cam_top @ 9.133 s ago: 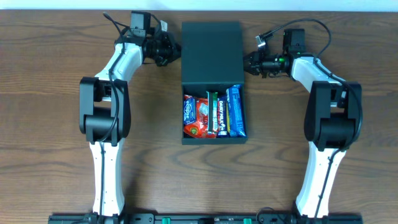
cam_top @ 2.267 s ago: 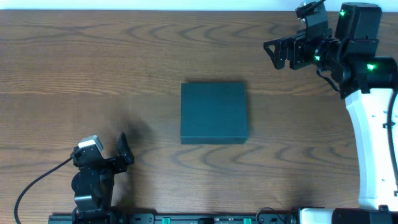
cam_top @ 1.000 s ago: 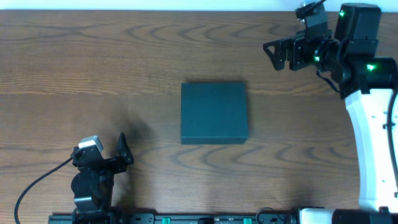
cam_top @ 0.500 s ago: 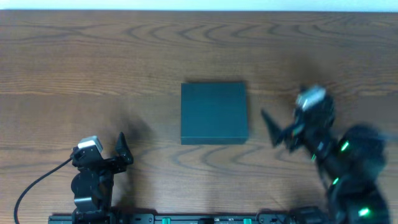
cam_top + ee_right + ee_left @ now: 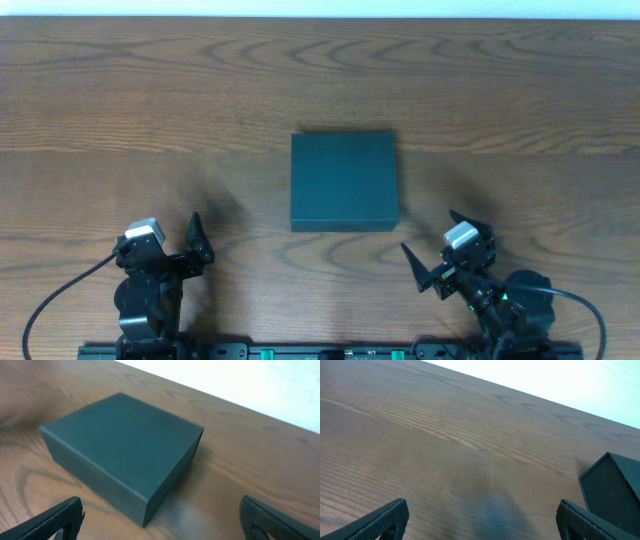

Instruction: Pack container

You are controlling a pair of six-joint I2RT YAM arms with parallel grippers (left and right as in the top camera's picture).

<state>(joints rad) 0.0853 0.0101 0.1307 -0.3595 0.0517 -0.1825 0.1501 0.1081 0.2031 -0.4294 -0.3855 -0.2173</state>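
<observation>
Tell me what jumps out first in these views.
The dark container sits in the middle of the wooden table with its lid shut. The left gripper and the right gripper are parked at the near edge, one on each side of it, both open and holding nothing.

brown wood-grain table (image 5: 150, 100), pale backdrop (image 5: 320, 7)

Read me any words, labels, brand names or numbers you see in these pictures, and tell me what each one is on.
None can be read.
The container is shut, and its dark lid and sides are plain in every view that shows it.
The wooden table bears no print either.
</observation>
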